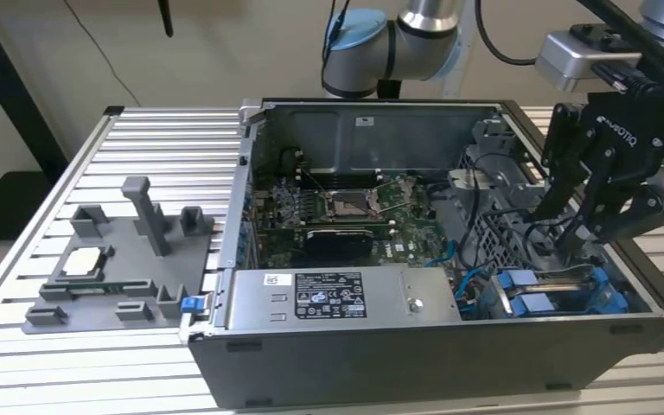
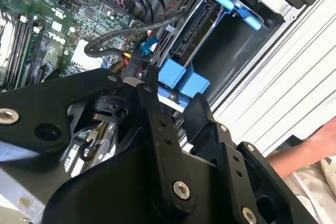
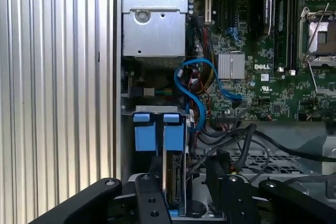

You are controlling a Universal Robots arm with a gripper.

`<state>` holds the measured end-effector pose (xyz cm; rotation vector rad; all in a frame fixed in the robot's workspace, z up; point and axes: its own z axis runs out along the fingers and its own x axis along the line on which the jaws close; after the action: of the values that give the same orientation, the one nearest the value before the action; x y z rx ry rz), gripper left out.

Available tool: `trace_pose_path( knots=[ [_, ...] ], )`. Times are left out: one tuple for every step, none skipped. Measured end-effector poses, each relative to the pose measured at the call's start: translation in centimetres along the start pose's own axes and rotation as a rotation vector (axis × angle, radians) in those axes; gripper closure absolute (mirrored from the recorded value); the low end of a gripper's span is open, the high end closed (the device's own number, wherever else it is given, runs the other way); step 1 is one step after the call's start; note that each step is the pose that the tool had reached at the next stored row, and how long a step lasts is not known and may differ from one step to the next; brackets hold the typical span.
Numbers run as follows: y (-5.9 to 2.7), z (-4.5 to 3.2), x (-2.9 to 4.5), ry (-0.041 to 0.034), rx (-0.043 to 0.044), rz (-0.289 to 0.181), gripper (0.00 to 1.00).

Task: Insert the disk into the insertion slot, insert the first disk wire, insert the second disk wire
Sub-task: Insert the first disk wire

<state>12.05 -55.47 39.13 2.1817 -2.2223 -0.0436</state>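
Black two-finger claw [image 3: 184, 184]: fingers spread, astride the flat silver rectangular disk in its bright blue plastic frame [image 3: 174, 174]. Disk on edge, seated in narrow insertion slot of dark grey perforated-metal cage [image 3: 262, 162].

Person's hand [image 2: 319, 141] (blurred) cut off at picture's edge.

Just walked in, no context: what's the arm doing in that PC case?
The arm's gripper hangs inside the open PC case at the exterior view's right, over the perforated drive cage. In the first wrist view the disk stands on edge right at the gripper, in its blue frame, apparently down in the cage. The gripper is open, not clamping it; I can't tell whether either disk wire is plugged in. A person's hand is near the table's edge.
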Motion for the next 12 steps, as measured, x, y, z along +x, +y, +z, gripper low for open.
trace_pose_path(
  knots=[
    [0.01,0.00,-0.23,0.0000,0.0004,0.000,0.00],
    [0.01,-0.03,-0.48,0.0000,0.0006,0.000,0.00],
    [0.02,-0.08,-0.68,0.0000,0.0008,0.000,0.00],
    [0.02,-0.18,-0.81,0.0000,0.0009,0.000,0.00],
    [0.03,-0.39,-0.86,0.0002,0.0009,0.000,0.00],
    [0.05,-0.69,-0.88,0.0001,0.0009,0.000,0.00],
    [0.05,-0.83,-0.90,0.0000,0.0010,0.000,0.00],
    [0.05,-0.82,-1.01,-0.0004,0.0010,0.000,0.00],
    [0.06,-0.81,-1.20,-0.0002,0.0011,0.000,0.00],
    [0.05,-0.75,-1.44,0.0000,0.0011,0.000,0.00],
    [0.06,-0.65,-1.67,0.0000,0.0011,0.000,0.00],
    [0.07,-0.52,-1.95,-0.0001,0.0012,0.000,0.00]
  ],
)
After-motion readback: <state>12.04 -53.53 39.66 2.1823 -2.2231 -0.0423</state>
